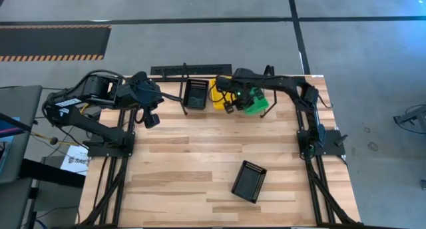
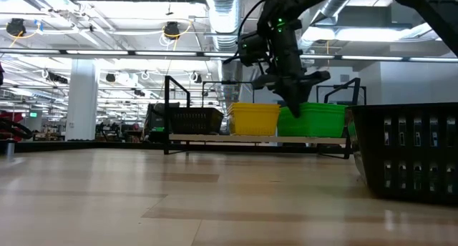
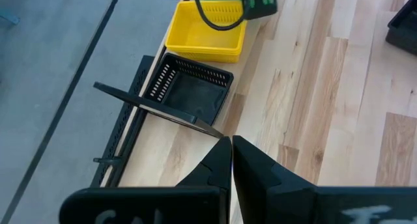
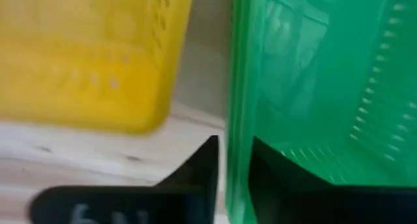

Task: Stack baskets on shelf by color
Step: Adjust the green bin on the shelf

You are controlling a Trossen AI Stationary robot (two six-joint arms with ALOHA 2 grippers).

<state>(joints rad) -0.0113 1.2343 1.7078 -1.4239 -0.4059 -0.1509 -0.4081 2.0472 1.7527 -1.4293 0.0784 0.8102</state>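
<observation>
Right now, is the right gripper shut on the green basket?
Yes. The right gripper has one finger on each side of the green basket wall, above the shelf.

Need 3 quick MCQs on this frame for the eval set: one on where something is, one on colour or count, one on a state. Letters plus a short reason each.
1. Where is the loose black basket?
A. On the shelf
B. On the tabletop, away from the shelf, nearer the right arm's side
C. Held by the left gripper

2. In the high view, what is the colour order of baskets on the shelf, from the left arm's side to the right arm's?
A. Black, yellow, green
B. Green, black, yellow
C. Yellow, green, black

3. How does the right gripper stand?
A. Open, far from everything
B. Shut on the loose black basket
C. Shut on the green basket, one finger either side of its wall

Answers: 1 B, it lies alone on the table planks. 2 A, the black basket, the yellow basket, then green. 3 C, the right wrist view shows the wall between its fingers.
</observation>
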